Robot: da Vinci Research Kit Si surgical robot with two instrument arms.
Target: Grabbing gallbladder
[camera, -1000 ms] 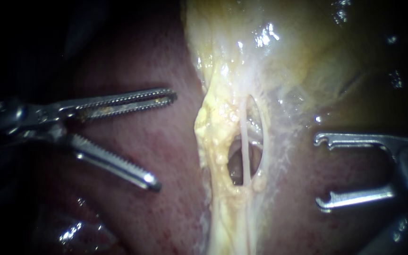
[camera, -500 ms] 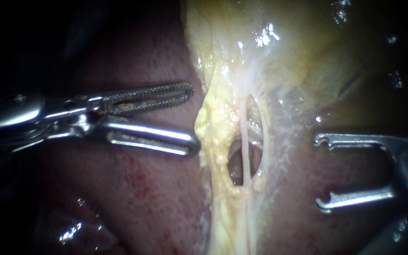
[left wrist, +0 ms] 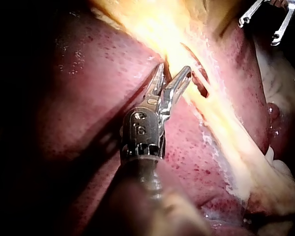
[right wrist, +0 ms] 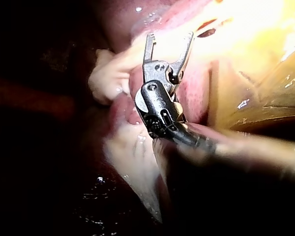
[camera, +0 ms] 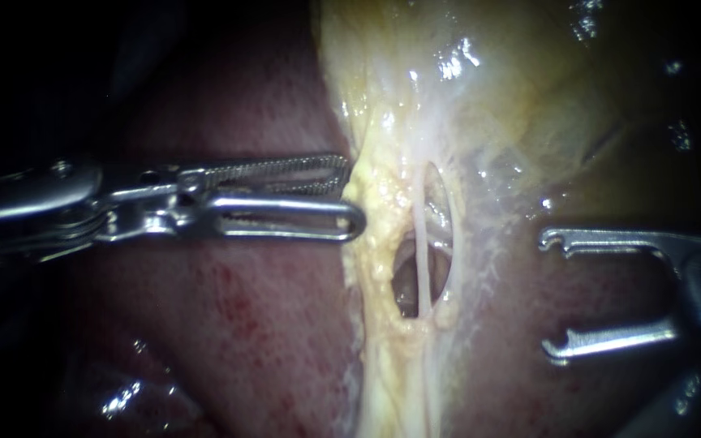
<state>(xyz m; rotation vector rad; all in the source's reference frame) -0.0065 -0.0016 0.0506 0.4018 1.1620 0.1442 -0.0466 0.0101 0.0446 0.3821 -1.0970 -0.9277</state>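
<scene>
The left instrument (camera: 352, 195) has its jaws only a little apart, with a thin gap between them. The top jaw has small teeth and the bottom jaw is a loop with a slot. Both tips touch the lumpy yellow edge of the band (camera: 375, 243) that hangs down from the gallbladder (camera: 529, 81). Its shaft comes in from the left and lies almost flat over the red liver (camera: 269, 324). In the left wrist view the same jaws (left wrist: 176, 69) point at that yellow band (left wrist: 226, 128).

The right instrument (camera: 549, 294) holds its jaws wide apart, well away from the band, over the liver, with nothing between them. The right wrist view shows them spread like a fork (right wrist: 169, 35).

The gallbladder sits at the top of the endoscope view, yellow-green and shiny. Below it the band has a hole, and a thin white tube (camera: 420, 243) runs down across the hole.

The back of the left shaft fades into the dark. The right instrument's wrist is cut off at the edge. What lies deep inside the hole is too dim to make out.
</scene>
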